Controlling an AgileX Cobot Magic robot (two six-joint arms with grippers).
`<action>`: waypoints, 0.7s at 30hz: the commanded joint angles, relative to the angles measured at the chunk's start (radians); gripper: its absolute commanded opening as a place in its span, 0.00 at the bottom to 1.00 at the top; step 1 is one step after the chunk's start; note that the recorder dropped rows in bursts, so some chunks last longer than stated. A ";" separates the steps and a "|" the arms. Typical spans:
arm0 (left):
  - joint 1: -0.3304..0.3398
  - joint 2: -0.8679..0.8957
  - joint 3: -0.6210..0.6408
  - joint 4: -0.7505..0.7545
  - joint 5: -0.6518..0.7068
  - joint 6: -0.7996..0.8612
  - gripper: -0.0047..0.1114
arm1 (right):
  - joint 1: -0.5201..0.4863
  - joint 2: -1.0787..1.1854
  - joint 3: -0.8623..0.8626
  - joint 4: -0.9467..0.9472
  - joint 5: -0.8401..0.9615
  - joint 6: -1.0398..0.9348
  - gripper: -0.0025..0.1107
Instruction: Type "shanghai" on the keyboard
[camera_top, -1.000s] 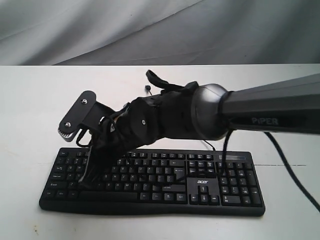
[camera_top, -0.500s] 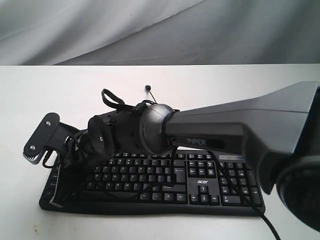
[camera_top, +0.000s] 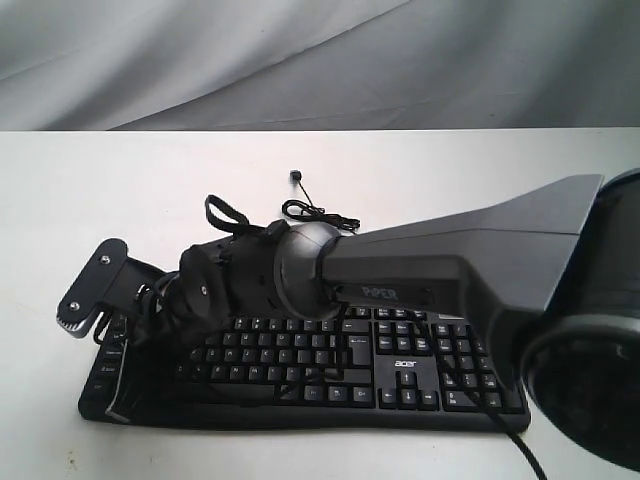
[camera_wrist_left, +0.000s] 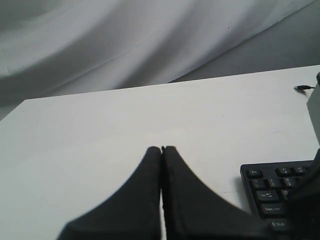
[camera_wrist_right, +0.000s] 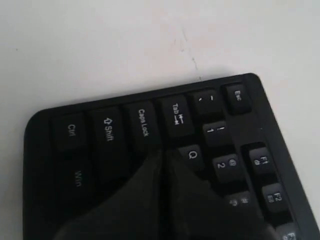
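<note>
The black keyboard (camera_top: 400, 372) lies across the front of the white table (camera_top: 90, 190). My right arm reaches over it to its left end, where the right gripper (camera_top: 140, 350) points down. In the right wrist view the right gripper (camera_wrist_right: 162, 151) is shut, its tips down on the keyboard (camera_wrist_right: 235, 125) at the key beside Caps Lock (camera_wrist_right: 142, 123) and under Q (camera_wrist_right: 192, 154); that key's legend is hidden. The left gripper (camera_wrist_left: 161, 148) is shut and empty over bare table, apart from the keyboard's (camera_wrist_left: 275, 187) Esc corner. The left gripper does not show in the exterior view.
The keyboard's thin black cable (camera_top: 320, 213) curls on the table behind it, its plug (camera_top: 296, 177) lying loose farther back. A grey cloth backdrop (camera_top: 320, 60) hangs behind the table. The right arm's dark body (camera_top: 460, 265) covers much of the keyboard's back rows.
The right arm has swung left along the keyboard, from the left-middle keys to the far left end, and dropped lower. The keyboard has stayed put.
</note>
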 joint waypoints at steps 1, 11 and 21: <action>-0.007 -0.004 0.005 -0.002 -0.010 -0.004 0.04 | 0.003 0.006 -0.006 0.011 -0.004 0.003 0.02; -0.007 -0.004 0.005 -0.002 -0.010 -0.004 0.04 | -0.035 -0.113 0.044 -0.022 0.042 0.012 0.02; -0.007 -0.004 0.005 -0.002 -0.010 -0.004 0.04 | -0.143 -0.384 0.424 0.005 -0.050 0.029 0.02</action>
